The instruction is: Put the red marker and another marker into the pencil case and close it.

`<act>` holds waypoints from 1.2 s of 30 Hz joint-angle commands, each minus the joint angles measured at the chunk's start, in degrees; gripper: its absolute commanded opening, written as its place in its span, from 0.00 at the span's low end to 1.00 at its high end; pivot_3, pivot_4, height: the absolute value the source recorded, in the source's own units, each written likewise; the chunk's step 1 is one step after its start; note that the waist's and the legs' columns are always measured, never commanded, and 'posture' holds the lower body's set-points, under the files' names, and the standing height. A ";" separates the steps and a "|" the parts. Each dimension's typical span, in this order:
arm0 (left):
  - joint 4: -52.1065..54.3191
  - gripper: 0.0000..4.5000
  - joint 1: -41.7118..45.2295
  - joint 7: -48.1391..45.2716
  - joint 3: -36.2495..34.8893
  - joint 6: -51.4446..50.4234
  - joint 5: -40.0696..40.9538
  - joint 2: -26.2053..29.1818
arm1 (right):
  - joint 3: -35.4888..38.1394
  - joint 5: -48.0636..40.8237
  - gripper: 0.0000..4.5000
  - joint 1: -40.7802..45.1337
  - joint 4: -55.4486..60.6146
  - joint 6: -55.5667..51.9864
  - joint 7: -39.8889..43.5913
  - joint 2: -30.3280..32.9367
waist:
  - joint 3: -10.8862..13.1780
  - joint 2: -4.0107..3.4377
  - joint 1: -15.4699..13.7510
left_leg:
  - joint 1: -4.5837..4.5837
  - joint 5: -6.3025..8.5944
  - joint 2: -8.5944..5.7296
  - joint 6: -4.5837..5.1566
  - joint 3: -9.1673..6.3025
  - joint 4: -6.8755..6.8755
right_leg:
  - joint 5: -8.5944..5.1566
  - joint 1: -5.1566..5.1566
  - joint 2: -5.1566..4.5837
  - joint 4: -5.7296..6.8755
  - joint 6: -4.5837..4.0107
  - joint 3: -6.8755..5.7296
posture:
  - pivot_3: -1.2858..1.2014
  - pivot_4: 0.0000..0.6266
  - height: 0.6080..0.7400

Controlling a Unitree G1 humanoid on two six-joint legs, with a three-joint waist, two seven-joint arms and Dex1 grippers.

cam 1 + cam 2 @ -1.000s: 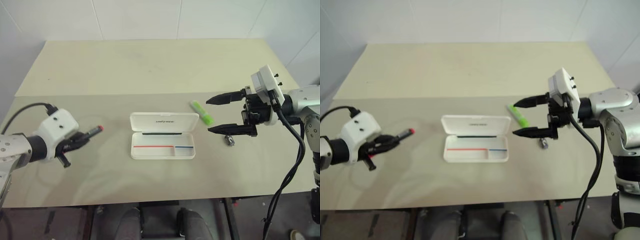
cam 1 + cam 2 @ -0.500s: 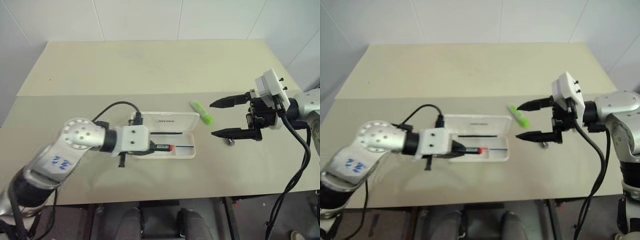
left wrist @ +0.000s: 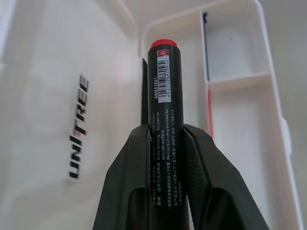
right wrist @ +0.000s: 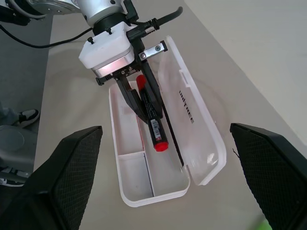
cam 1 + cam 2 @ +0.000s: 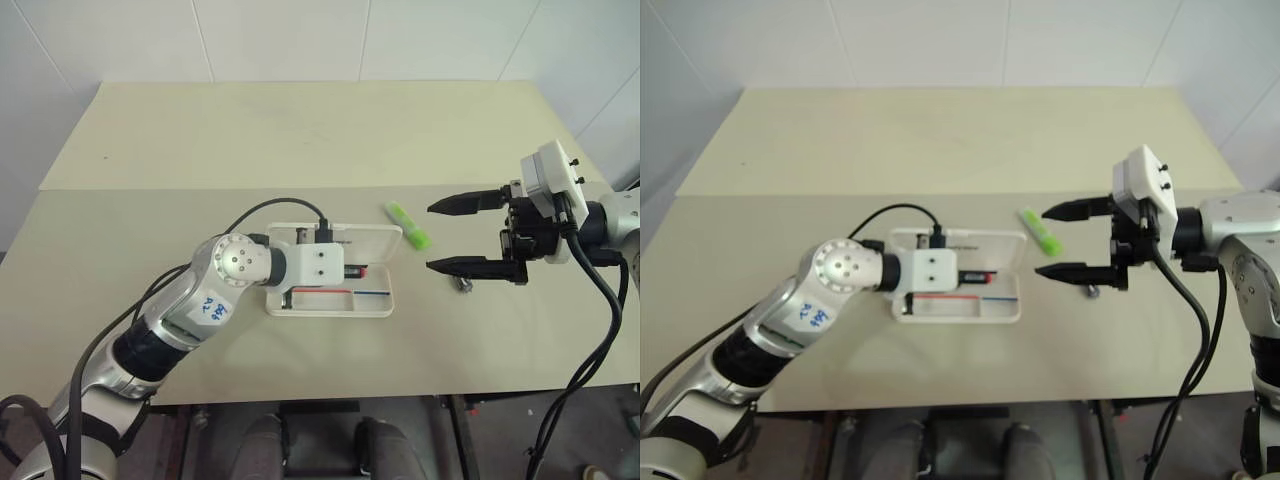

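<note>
Fingers (image 3: 144, 182) of the left arm, clamped on the red marker (image 3: 164, 120), are now hovering over the open pencil case (image 5: 375, 306) after swinging in from the bench's (image 5: 300, 140) left, ready for release, while the right fingers (image 5: 462, 205) are waiting wide near the green highlighter (image 5: 406, 224).

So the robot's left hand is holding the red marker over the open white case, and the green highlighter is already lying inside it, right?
Not quite. The left hand does hold the red marker over the open case, but the green highlighter lies on the table beside the case, as the left eye view shows.
</note>
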State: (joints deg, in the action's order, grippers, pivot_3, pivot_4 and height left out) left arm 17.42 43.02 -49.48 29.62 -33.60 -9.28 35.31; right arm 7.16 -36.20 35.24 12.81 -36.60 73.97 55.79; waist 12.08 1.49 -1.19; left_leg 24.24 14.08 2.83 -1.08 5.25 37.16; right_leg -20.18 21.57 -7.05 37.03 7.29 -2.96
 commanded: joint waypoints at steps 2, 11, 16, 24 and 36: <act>0.88 0.13 0.76 0.13 -0.37 -0.79 -1.30 -1.88 | 1.82 -1.00 1.00 0.34 0.99 -0.03 -0.43 1.20 | 0.00 0.00 -0.15 | 0.00 0.00 0.00 0.00 0.00 0.01 | 0.00 0.00 0.00 0.00 0.00 -0.01 | 0.52 0.24 1.00; 0.00 0.58 0.94 1.09 -0.23 -1.85 -2.77 -4.64 | 1.48 -0.88 1.00 0.64 0.74 0.06 -0.75 1.07 | 0.00 0.00 -0.17 | 0.00 0.00 0.00 0.00 -0.01 0.08 | 0.00 0.00 0.00 0.05 0.00 0.00 | 0.52 0.24 1.00; 2.50 0.95 -0.21 -0.39 -1.59 -4.36 -0.72 -5.54 | 1.74 -1.08 1.00 0.34 0.91 -0.04 -0.60 1.30 | 0.00 0.00 -0.18 | 0.00 0.00 0.00 0.00 -0.01 0.08 | 0.00 -0.01 0.00 0.07 0.00 0.00 | 0.52 0.24 1.00; 18.03 1.00 -2.98 -4.36 -12.93 -26.39 16.05 -7.32 | -0.95 5.34 1.00 -0.36 -8.96 1.99 -2.63 0.90 | -0.01 -0.02 -0.11 | -0.04 0.00 0.01 0.00 -0.04 0.10 | 0.00 -0.06 0.00 0.10 0.00 0.02 | 0.52 0.24 1.00; 10.24 1.00 12.33 -0.16 -40.20 -43.66 29.92 3.58 | -7.32 21.07 1.00 7.50 -32.31 10.49 -16.72 -10.07 | -0.01 0.00 1.27 | -0.05 -0.04 0.06 -0.07 -0.08 0.13 | 0.00 -0.06 0.14 0.12 0.00 0.07 | 0.52 0.24 1.00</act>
State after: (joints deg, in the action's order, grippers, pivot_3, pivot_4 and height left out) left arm 31.24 53.46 -51.78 -8.21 -76.88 20.52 37.91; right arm -0.42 -16.14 41.46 -18.18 -27.45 59.52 46.26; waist 12.07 1.48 0.08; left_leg 24.17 14.04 2.89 -1.15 5.17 37.29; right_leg -20.18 21.49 -6.90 37.16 7.29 -2.89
